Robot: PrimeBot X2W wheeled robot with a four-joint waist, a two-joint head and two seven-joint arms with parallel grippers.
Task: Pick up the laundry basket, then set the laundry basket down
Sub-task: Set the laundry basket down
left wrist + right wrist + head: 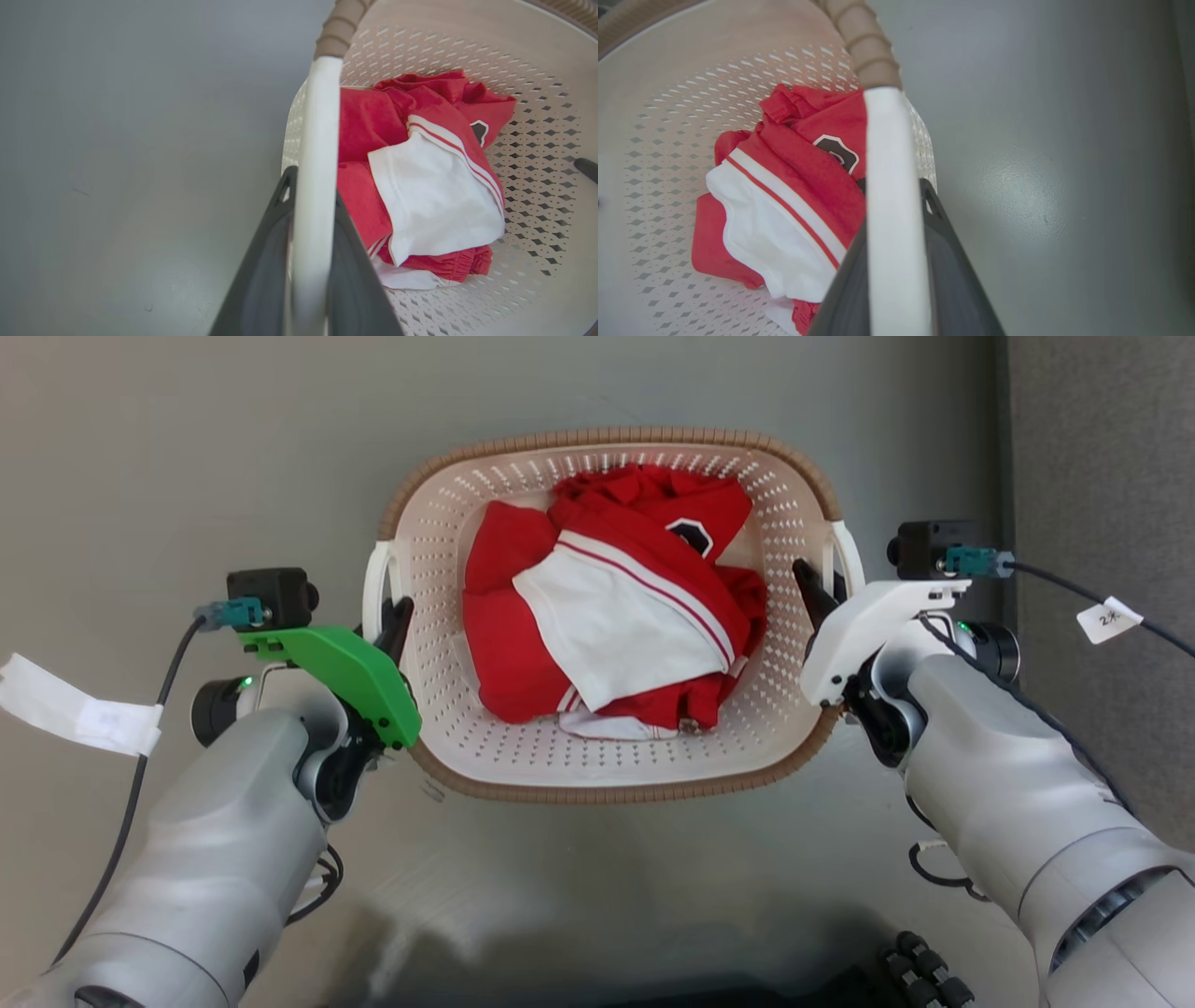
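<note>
Looking down on the laundry basket [439,523]: cream, perforated, over grey floor [187,448]; impossible to tell whether lifted or resting. Clamped at the basket's left side by the left gripper [392,616], fingers [261,261] pinched either side of the white left handle [317,163]. Same story at the basket's right side: right gripper [822,588] closed on the right handle [887,186]. Looks light, thin stiff plastic with just a red-and-white garment [607,644] inside. Smooth handles, likely slippery, so best held level, both sides together.
</note>
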